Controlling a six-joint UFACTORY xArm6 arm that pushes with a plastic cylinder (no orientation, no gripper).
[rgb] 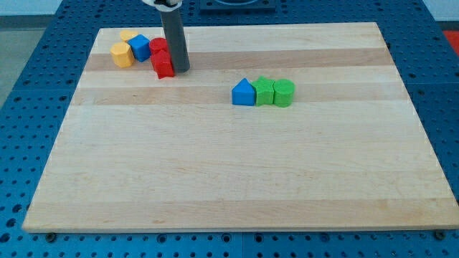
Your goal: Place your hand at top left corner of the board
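Note:
My tip (180,69) rests on the wooden board (237,179) near its top left, touching the right side of a red block (164,64). A second red block (157,47) sits just above it. To their left lie a blue cube (140,47), a yellow block (122,54) and another yellow block (128,35) behind it. The board's top left corner (100,31) lies to the left of this cluster. The rod (173,36) rises out of the view's top.
Near the board's middle, a blue house-shaped block (244,92), a green block (265,91) and a green cylinder-like block (284,92) stand in a touching row. A blue perforated table (29,107) surrounds the board.

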